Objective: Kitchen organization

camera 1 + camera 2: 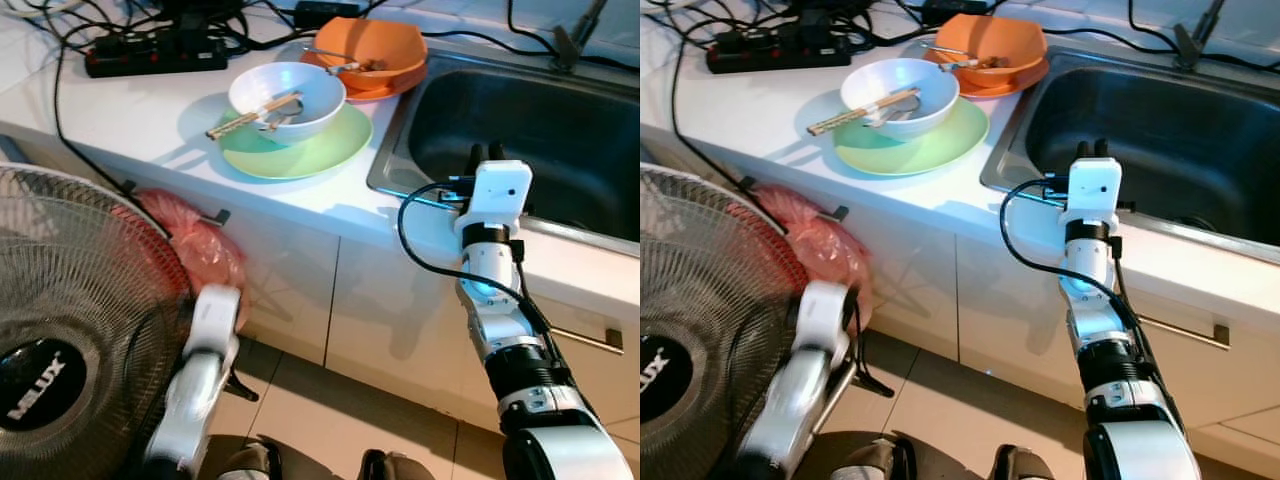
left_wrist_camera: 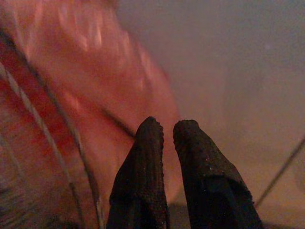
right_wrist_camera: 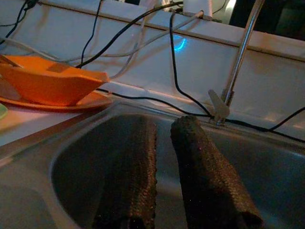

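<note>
Clearly the right gripper [image 1: 484, 152] is the nearer one to the dishes: it is raised at the front rim of the stainless steel sink [image 1: 560, 130], its two black fingers [image 3: 200, 181] close together with only a narrow slit between them, holding nothing, and pointing across the basin toward the back wall. The things to be tidied lie to the robot's left of those fingers, on the white table [image 1: 130, 120]: a white round bowl [image 1: 287, 100] stands on a pale green plate [image 1: 330, 150], with wooden chopsticks [image 1: 250, 115] laid across it, their long axis running from the bowl's middle out over its left rim, and what looks like a metal spoon beside them. Behind that, just beside the sink's corner, an orange bowl [image 1: 375, 48] sits on an orange plate [image 1: 385, 88] with some utensil inside it. I judge the coming reach to turn on a swing leftward from the sink toward these stacks. The left gripper [image 2: 167, 129] hangs low by the cabinet front, fingers nearly together and empty, close to a red plastic bag [image 1: 205, 245] hung under the table edge and next to a wire-caged standing fan [image 1: 70, 330]. The head views give the layout of dishes, a black power strip [image 1: 155, 55] and tangled cables; the right wrist view adds the chrome tap [image 3: 238, 62] at the back of the sink and the orange bowl seen side-on, while the left wrist view, blurred, gives just the bag and the fan's wires close up.
</note>
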Controlling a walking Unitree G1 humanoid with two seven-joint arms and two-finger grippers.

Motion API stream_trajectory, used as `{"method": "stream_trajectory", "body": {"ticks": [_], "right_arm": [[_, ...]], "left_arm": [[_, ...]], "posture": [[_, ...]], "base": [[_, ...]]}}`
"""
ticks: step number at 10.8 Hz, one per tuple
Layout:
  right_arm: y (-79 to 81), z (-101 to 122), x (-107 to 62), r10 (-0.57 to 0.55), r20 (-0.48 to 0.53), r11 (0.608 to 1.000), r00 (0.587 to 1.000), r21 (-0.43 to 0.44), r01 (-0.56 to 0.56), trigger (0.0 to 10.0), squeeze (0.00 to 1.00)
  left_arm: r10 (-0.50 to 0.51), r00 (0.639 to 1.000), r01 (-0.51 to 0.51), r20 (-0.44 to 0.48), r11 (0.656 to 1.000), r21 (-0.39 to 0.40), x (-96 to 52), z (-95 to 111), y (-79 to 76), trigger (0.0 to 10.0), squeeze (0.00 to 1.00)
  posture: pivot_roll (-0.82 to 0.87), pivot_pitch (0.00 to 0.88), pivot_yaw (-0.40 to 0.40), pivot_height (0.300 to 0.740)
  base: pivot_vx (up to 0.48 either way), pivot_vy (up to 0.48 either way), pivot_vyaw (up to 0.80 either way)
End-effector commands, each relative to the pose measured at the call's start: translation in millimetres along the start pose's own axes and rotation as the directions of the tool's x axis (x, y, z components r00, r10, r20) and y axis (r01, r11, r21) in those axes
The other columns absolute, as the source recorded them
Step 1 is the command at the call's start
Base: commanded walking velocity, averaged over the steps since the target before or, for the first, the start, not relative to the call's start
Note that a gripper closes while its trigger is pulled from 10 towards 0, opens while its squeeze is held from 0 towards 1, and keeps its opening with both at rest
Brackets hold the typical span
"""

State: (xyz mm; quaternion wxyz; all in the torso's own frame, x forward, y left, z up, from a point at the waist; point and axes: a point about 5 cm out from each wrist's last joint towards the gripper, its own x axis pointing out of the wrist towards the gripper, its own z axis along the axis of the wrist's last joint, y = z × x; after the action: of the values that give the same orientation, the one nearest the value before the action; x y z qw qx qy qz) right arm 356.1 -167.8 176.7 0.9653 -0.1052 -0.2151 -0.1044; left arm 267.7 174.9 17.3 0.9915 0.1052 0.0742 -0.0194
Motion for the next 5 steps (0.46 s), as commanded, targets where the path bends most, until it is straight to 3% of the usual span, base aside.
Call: {"method": "stream_trajectory", "body": {"ticks": [1, 2, 3, 5], "right_arm": [[-4.9, -2.7, -1.5, -0.012, -0.009, 1.000, 1.000, -0.003, 0.012, 10.0, 0.00], [-12.7, 2.0, 4.6, -0.021, 0.015, 0.999, 1.000, -0.026, 0.021, 10.0, 0.00], [-22.0, 5.9, 10.2, -0.040, 0.032, 0.998, 0.999, -0.045, 0.041, 10.0, 0.00], [-50.2, 19.3, 25.2, -0.098, 0.089, 0.990, 0.991, -0.094, 0.107, 10.0, 0.00]], "left_arm": [[-0.019, 0.997, 0.019, -0.077, 1.000, 0.000, -7.8, -17.3, -1.6, 10.0, 0.00], [-0.017, 0.981, 0.009, -0.195, 0.999, -0.038, -14.4, -35.5, -4.6, 10.0, 0.00], [-0.015, 0.969, 0.000, -0.248, 0.998, -0.058, -18.2, -43.9, -6.0, 10.0, 0.00], [-0.026, 0.959, 0.006, -0.281, 0.998, -0.069, -25.1, -54.4, -6.7, 10.0, 0.00]], "posture": [[0.02, 0.151, 0.011, 0.740], [0.01, 0.153, 0.008, 0.740], [0.01, 0.153, 0.007, 0.740], [0.01, 0.153, 0.006, 0.740]], "base": [[0.000, 0.000, 0.00], [0.000, 0.000, 0.00], [0.000, 0.000, 0.00], [0.000, 0.000, 0.00]]}}
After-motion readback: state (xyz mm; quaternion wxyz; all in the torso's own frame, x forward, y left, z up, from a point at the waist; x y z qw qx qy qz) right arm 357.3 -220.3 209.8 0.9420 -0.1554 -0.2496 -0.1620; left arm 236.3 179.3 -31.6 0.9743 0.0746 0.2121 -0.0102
